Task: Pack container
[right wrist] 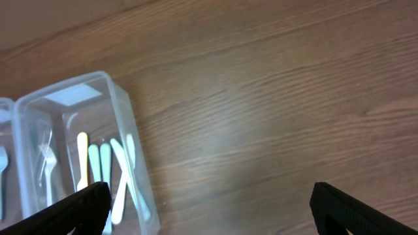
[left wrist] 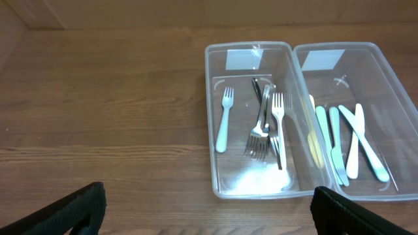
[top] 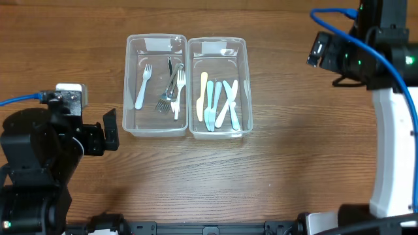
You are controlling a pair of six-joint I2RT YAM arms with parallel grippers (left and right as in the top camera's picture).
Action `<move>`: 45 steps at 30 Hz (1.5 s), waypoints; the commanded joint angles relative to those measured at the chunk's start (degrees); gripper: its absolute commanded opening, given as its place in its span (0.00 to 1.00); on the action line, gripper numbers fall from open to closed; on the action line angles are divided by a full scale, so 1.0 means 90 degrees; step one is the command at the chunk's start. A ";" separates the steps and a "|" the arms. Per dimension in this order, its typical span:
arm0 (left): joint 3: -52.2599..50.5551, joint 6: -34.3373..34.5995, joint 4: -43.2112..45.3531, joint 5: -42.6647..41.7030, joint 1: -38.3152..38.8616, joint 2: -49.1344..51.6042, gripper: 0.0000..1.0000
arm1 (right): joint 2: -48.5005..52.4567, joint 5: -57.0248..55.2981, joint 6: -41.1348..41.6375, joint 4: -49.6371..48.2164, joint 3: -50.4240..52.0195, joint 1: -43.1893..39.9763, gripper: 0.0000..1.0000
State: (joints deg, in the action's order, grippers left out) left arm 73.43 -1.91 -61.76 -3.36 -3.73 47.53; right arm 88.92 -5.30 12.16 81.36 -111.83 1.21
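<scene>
Partly cropped: knife container in right wrist view, knives blurred.

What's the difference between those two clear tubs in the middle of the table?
The left tub holds forks; the right tub holds knives. In the left tub, metal-looking forks lie bunched in a pile, with one pale plastic fork apart. The right tub's knives all look like pale plastic, and some cross. Shared: both tubs are clear, rectangular and lidless, with a white label at one end, and stand side by side.
</scene>
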 commanded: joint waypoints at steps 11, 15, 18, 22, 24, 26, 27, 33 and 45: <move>-0.1200 0.0073 -0.0112 0.0391 0.0051 -0.1938 1.00 | -0.4991 0.0534 0.0318 -0.2174 0.5792 -0.0005 1.00; -0.1936 0.0068 -0.0138 0.0612 0.0051 -0.2856 1.00 | -0.6120 -0.0005 0.0233 -0.2526 0.6462 -0.0005 1.00; -0.2421 -0.0211 -0.0100 0.1173 0.0049 -0.3577 1.00 | -0.6513 -0.0233 -0.0024 -0.2239 0.6598 -0.0005 1.00; -0.2805 -0.0311 -0.0010 0.1416 0.0049 -0.3983 1.00 | -0.6516 -0.0085 -0.0022 -0.1996 0.6613 -0.0005 1.00; -0.2817 -0.0311 -0.0019 0.1345 0.0049 -0.3963 1.00 | -0.6516 -0.0058 -0.0024 -0.1977 0.6652 -0.0005 1.00; -0.2817 -0.0311 -0.0063 0.1348 0.0049 -0.3963 1.00 | -0.6516 -0.0051 -0.0022 -0.1974 0.6671 -0.0005 1.00; -0.2817 -0.0311 -0.0102 0.1348 0.0049 -0.3963 1.00 | -0.6516 -0.0051 -0.0024 -0.1982 0.6671 -0.0005 1.00; -0.2817 -0.0313 -0.0525 0.1345 0.0049 -0.3963 1.00 | -0.6516 -0.0051 -0.0024 -0.1979 0.6671 -0.0005 1.00; -0.2817 -0.0313 -0.0520 0.1348 0.0049 -0.3963 1.00 | -0.6516 -0.0051 -0.0024 -0.1979 0.6671 -0.0005 1.00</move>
State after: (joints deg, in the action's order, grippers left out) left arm 48.34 -3.60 -66.43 8.25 -3.73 12.05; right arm 30.22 -5.34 12.16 63.88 -52.05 1.21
